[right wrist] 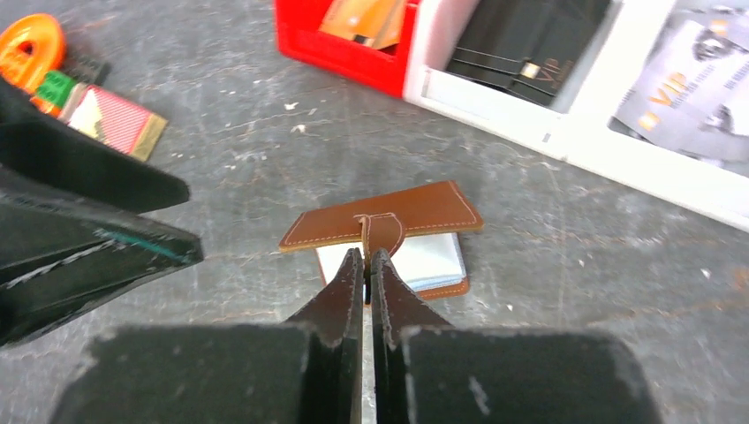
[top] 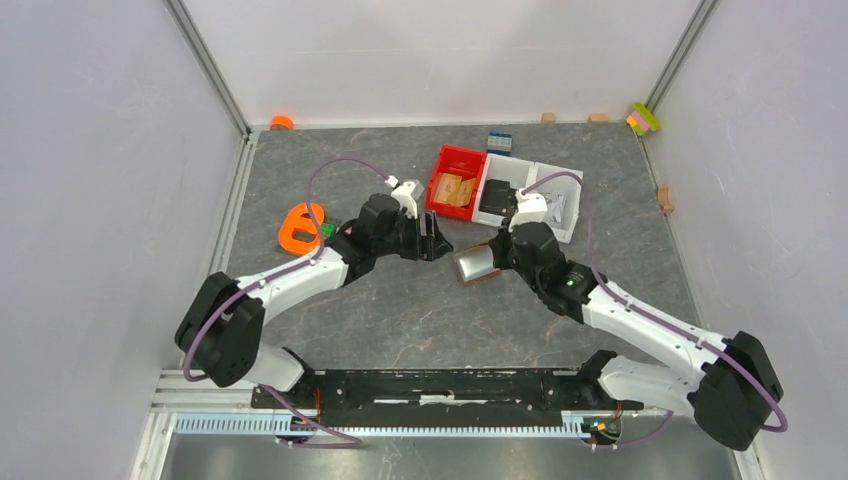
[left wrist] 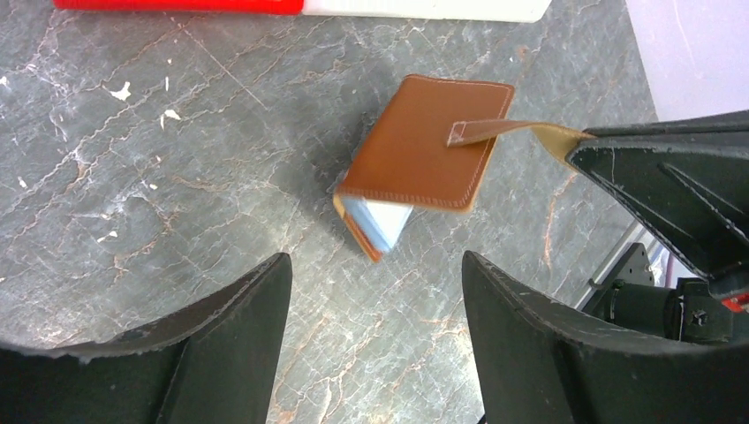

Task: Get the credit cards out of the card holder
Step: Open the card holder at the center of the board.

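Note:
The brown card holder hangs above the grey table between my two grippers, its top flap lifted. My right gripper is shut on the strap tab and holds the flap up. Pale blue credit cards sit inside the holder and show white-blue under the flap. My left gripper is open, just short of the cards' exposed end, touching nothing. From above, the left gripper stands left of the holder and the right gripper at its right edge.
Behind the holder stands a red bin holding orange-tan flat pieces, joined to a white bin with a black wallet and a tray of silvery cards. An orange ring-shaped tool lies left of my left arm.

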Robot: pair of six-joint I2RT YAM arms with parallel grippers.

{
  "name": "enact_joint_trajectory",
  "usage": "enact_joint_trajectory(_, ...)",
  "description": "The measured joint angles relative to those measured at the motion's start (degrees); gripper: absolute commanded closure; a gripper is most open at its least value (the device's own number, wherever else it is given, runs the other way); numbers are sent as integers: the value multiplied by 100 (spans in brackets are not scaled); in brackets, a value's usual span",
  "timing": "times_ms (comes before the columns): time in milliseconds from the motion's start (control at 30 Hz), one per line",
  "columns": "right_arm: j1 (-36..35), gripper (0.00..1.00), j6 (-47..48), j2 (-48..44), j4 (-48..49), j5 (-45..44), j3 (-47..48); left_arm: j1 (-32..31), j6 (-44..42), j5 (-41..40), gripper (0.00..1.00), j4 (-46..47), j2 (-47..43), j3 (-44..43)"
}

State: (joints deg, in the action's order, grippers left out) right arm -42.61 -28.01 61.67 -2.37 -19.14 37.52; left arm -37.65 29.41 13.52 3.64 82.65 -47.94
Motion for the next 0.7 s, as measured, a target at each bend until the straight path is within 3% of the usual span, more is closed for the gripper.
enact_joint_trajectory(233,11,97,-345,415,-791,-695,566,-2,0,111,24,76,63,-26)
enact_joint_trajectory(700,160,92,79,1202,-1257,-1462,1049,-348,-81,310,29,-485,1316,-791)
